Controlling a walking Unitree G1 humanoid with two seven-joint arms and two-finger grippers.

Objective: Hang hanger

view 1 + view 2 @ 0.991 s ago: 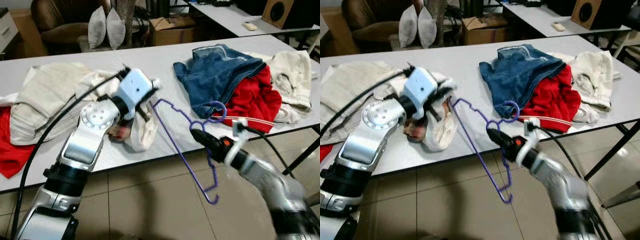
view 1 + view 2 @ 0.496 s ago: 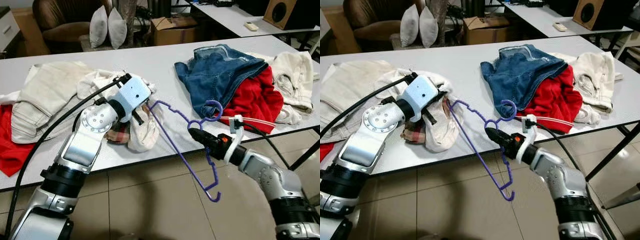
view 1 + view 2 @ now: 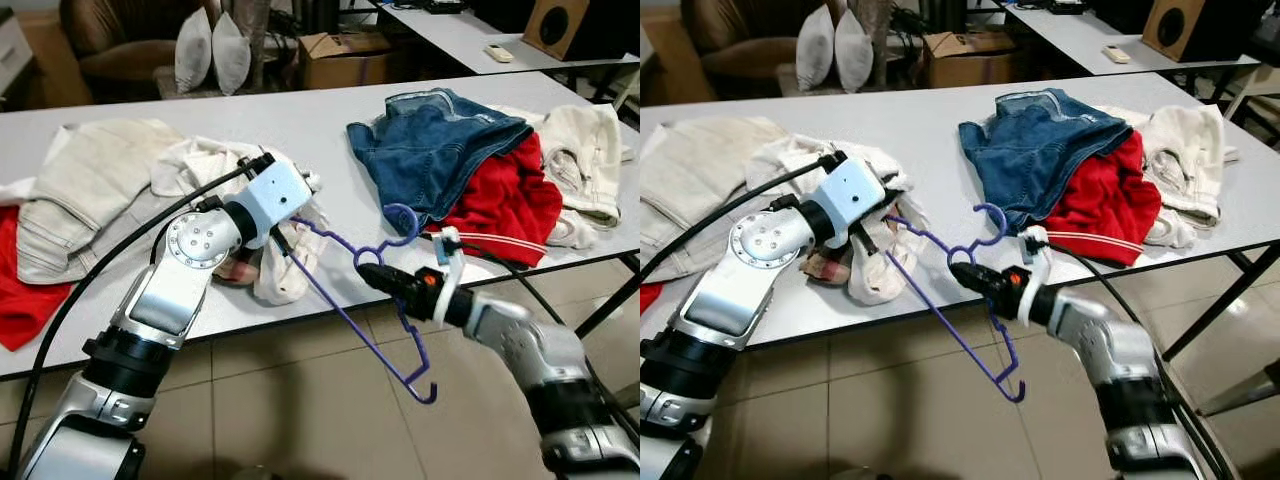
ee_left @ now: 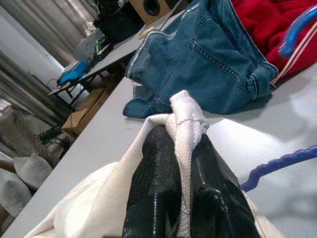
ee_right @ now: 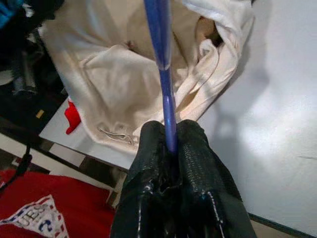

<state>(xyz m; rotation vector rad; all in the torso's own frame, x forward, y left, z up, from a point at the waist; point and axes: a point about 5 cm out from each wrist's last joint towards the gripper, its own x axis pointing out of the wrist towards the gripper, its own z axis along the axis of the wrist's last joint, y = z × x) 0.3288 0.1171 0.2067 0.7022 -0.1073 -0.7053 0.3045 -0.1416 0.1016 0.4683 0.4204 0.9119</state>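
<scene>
A purple wire hanger (image 3: 335,307) hangs slanted over the table's front edge, its hook (image 3: 402,222) pointing up toward the jeans. My right gripper (image 3: 366,277) is shut on the hanger just below the hook, seen close in the right wrist view (image 5: 171,133) with the purple wire (image 5: 159,44) running out of it. My left gripper (image 3: 283,238) is shut on a fold of a white garment (image 3: 290,268) lying on the table, the cloth (image 4: 186,121) pinched between its fingers. The hanger's upper end (image 4: 280,162) reaches the garment beside the left gripper.
Blue jeans (image 3: 430,140) lie on a red garment (image 3: 512,200) with a cream top (image 3: 588,150) at the table's right end. Beige trousers (image 3: 90,190) and a red cloth (image 3: 18,290) cover the left. The grey table (image 3: 300,125) stands over a tiled floor (image 3: 300,410).
My right gripper has carried the hanger leftward, so its upper end now lies against the white garment by the left gripper. The left gripper keeps its hold and has barely moved.
</scene>
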